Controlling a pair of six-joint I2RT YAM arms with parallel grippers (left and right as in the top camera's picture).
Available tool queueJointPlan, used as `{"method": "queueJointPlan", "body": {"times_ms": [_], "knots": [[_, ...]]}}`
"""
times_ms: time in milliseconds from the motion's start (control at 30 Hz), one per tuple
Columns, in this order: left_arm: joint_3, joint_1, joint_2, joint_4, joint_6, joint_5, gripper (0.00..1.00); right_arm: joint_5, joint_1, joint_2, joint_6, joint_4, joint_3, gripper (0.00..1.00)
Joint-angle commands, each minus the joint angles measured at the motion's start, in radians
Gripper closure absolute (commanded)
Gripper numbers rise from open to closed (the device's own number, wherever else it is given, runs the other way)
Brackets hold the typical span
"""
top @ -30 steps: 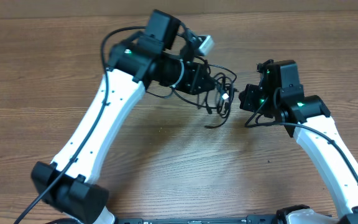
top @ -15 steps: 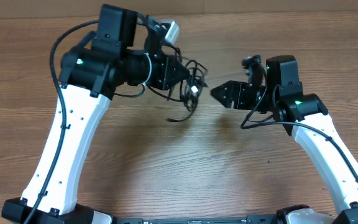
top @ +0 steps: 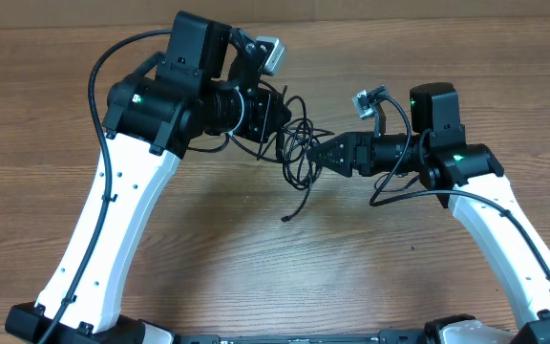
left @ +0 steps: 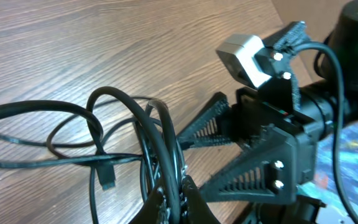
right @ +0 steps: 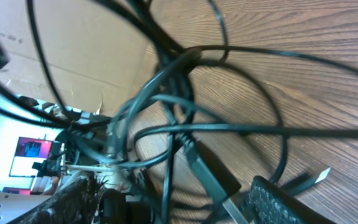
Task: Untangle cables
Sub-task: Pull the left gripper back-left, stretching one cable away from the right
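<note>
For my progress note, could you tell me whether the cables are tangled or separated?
Tangled: the cables form one bunch of crossing loops, pinched in the left pincer.

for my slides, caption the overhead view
Left gripper shut on the tangled cables, open right gripper at their loops

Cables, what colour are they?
The cables are black, clearest in the left wrist view.
</note>
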Motion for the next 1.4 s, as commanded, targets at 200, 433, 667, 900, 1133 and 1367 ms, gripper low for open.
{"method": "queueJointPlan", "body": {"times_ms": [200, 433, 667, 900, 1133, 1367], "knots": [[0.017, -0.011, -0.002, 0.012, -0.011, -0.020, 0.96, -0.035, 0.001, -0.003, -0.011, 0.011, 0.025, 0.22], [0.017, -0.050, -0.002, 0.079, -0.011, 0.124, 0.96, 0.040, 0.001, -0.002, -0.011, 0.043, 0.025, 0.28], [0.018, -0.053, -0.002, 0.098, -0.011, 0.197, 0.96, 0.154, 0.001, -0.002, -0.011, 0.034, 0.025, 0.53], [0.018, -0.052, -0.002, 0.081, 0.017, 0.174, 0.96, 0.392, 0.001, -0.002, 0.000, -0.026, 0.025, 0.96], [0.017, -0.049, -0.002, -0.073, -0.050, -0.460, 0.96, 1.025, 0.000, -0.002, 0.181, -0.241, 0.025, 0.96], [0.018, 0.047, -0.003, -0.129, -0.147, -0.682, 0.96, 1.221, 0.000, -0.003, 0.174, -0.306, 0.025, 0.96]]}}
